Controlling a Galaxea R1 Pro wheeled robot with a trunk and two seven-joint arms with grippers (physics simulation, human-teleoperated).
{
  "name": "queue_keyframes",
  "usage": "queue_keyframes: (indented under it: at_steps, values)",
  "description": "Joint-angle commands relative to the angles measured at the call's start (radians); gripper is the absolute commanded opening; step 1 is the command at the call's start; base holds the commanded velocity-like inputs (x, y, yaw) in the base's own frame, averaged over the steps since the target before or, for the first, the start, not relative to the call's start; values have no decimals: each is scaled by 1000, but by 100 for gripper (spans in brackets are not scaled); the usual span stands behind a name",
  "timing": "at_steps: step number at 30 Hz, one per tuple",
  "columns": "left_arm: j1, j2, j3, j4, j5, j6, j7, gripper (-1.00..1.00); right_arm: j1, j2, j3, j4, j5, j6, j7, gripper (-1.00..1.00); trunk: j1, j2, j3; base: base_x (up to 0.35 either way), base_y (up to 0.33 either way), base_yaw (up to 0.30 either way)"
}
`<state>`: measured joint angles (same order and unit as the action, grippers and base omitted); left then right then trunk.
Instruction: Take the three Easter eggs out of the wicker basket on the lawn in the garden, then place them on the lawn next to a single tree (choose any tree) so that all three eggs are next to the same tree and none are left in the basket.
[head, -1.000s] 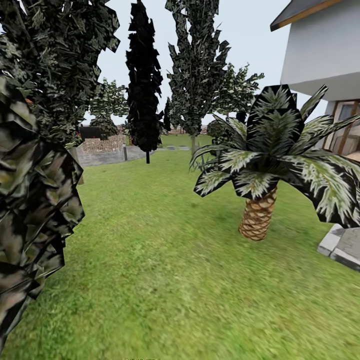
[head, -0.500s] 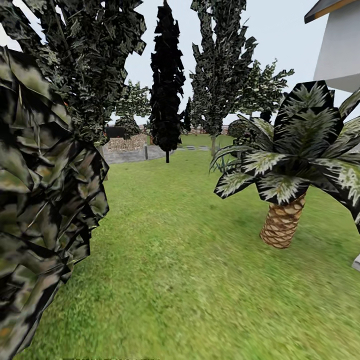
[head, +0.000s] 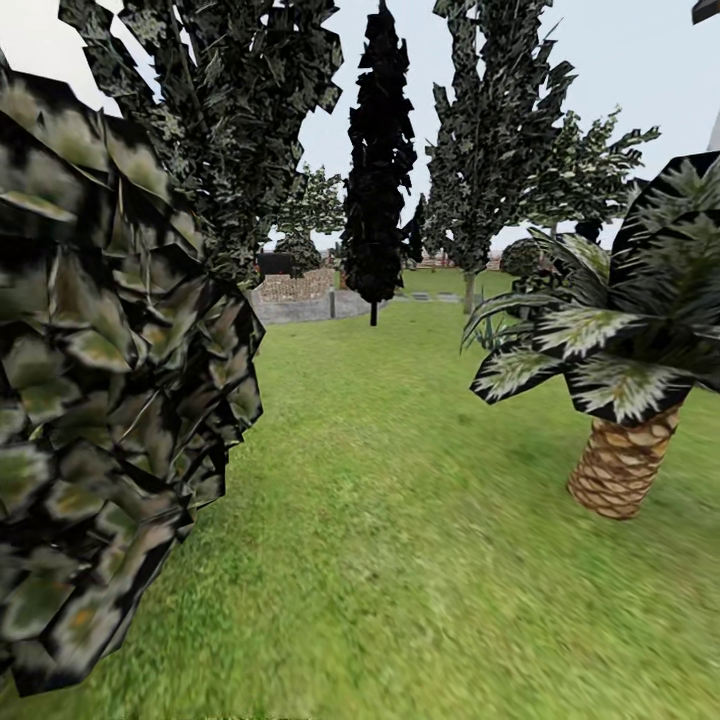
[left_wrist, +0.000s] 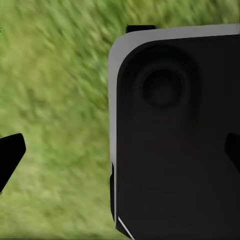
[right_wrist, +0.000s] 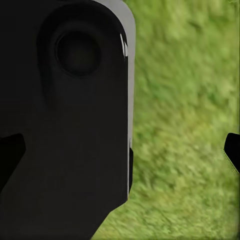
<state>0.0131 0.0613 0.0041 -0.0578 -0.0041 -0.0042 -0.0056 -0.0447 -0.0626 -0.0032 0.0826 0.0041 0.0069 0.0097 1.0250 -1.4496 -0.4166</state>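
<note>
The Easter eggs and the wicker basket are out of view. The lawn (head: 400, 520) spreads ahead as mottled green grass. A tall leafy tree (head: 495, 140) stands far back on a thin trunk (head: 468, 293). My left gripper (left_wrist: 120, 155) is open, its black fingertips (left_wrist: 11, 154) wide apart over grass and a black, grey-edged part of my own body (left_wrist: 175, 140). My right gripper (right_wrist: 120, 155) is open too, with its fingertips (right_wrist: 232, 150) far apart and nothing between them.
A big dark leafy bush (head: 100, 380) crowds the near left. A short palm (head: 620, 470) with striped fronds stands at the right. A narrow black cypress (head: 378, 170) and a low stone wall (head: 295, 295) lie far ahead. Open grass runs between bush and palm.
The whole head view has swung to the left: bush, cypress and palm have all slid right in the picture, and the white house has nearly left the frame. The camera moved, not the things.
</note>
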Motion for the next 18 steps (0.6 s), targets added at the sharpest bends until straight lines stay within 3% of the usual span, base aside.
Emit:
queue_keyframes:
  at_steps: [1,4,9,11,14,18]
  values:
    - [1,0,0,-2,0,0,-1,100,-1,0,0,2,0,1,1,100,0,0,-1,0,0,273]
    - [1,0,0,-2,0,0,-1,100,-1,-1,-1,2,0,1,2,100,0,0,-2,0,0,236]
    - [1,0,1,-2,0,0,-1,100,-1,-1,-1,2,0,1,8,100,0,0,-3,0,0,60]
    - [1,0,1,-2,0,0,-1,100,-1,-1,-3,7,-3,17,93,100,0,0,-3,0,0,2]
    - [1,2,1,-2,0,0,-1,100,-1,-4,-2,7,-1,15,103,100,0,0,-3,15,0,0]
    - [1,3,1,-2,0,0,-2,100,-1,-5,-1,6,-1,11,105,100,0,0,-3,280,7,11]
